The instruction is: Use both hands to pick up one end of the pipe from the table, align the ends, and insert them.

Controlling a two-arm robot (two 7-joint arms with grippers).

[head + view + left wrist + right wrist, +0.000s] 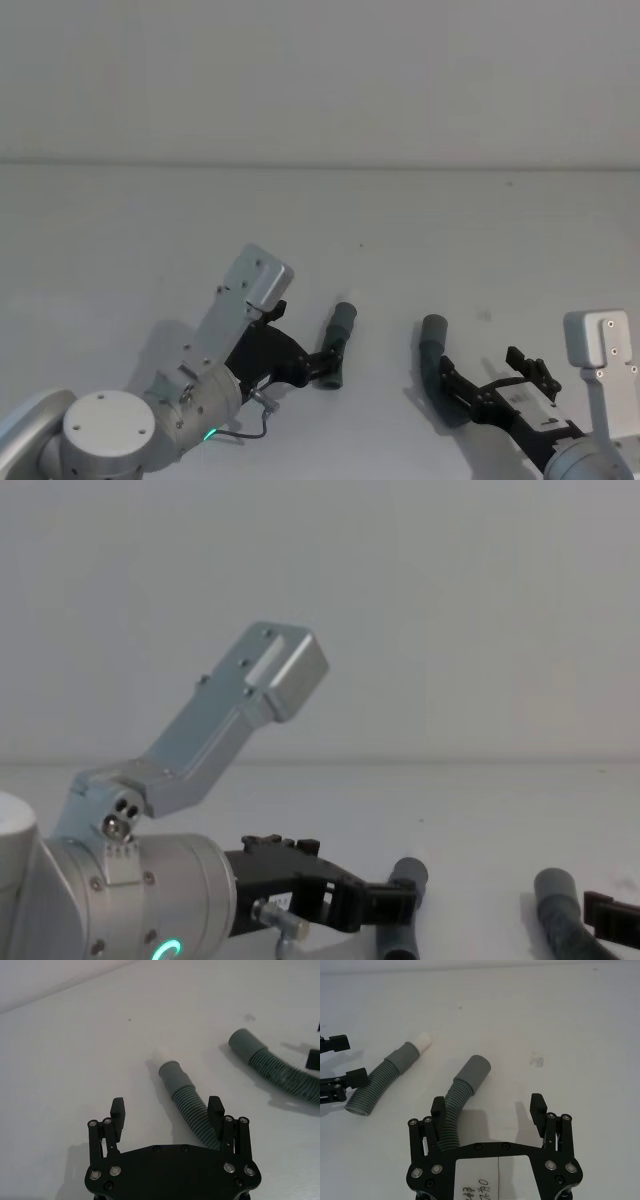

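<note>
The left gripper and right gripper gape wide. Each pipe end runs forward off-centre, by 1 finger.

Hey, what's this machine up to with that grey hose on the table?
A two-armed robot is getting set to lift a corrugated pipe that lies on the white table. Its left tool is open, low over the pipe just behind the white-tipped end. Its right tool is open too, placed likewise behind the plain end. Neither has closed on the pipe yet, and the two ends lie apart, not joined.
</note>
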